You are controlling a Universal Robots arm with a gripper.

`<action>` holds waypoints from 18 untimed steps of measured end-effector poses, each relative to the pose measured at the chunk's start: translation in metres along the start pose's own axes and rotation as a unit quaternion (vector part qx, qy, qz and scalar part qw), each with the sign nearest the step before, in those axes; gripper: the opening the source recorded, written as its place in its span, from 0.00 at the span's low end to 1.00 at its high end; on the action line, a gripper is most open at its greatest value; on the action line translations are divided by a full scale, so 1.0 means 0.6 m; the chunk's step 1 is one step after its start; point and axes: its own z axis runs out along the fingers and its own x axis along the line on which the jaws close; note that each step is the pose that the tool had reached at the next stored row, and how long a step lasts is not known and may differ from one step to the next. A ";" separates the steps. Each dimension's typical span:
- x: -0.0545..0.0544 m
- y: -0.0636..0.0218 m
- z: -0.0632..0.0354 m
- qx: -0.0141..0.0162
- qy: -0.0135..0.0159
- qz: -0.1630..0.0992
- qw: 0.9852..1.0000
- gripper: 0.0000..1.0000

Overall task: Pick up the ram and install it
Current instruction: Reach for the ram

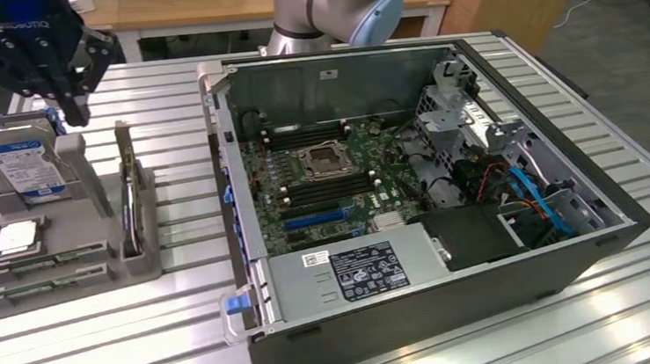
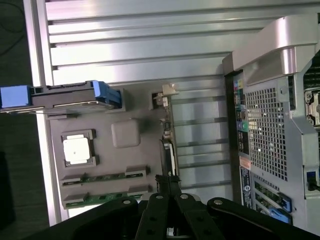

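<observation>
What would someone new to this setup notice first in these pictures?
A big open computer case sits on the slatted table in the middle of the exterior view, its motherboard exposed. At that view's left, a grey holder carries an upright hard drive, a silver processor and two green ram sticks standing on edge. The black claw hangs shut above the holder, holding nothing.

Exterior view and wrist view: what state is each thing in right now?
Gripper: jaws shut, above the tray.
Ram sticks: standing on edge in the tray's slots.
Hard drive: standing upright in the tray.
Processor chip: lying flat in its recess.
Computer case: side open, motherboard exposed.
</observation>
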 end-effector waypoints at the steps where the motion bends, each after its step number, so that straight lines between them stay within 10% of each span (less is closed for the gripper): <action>1: 0.005 0.000 0.000 0.000 0.000 0.001 1.000 0.10; 18: 0.085 0.007 0.010 0.002 -0.001 0.014 1.000 0.10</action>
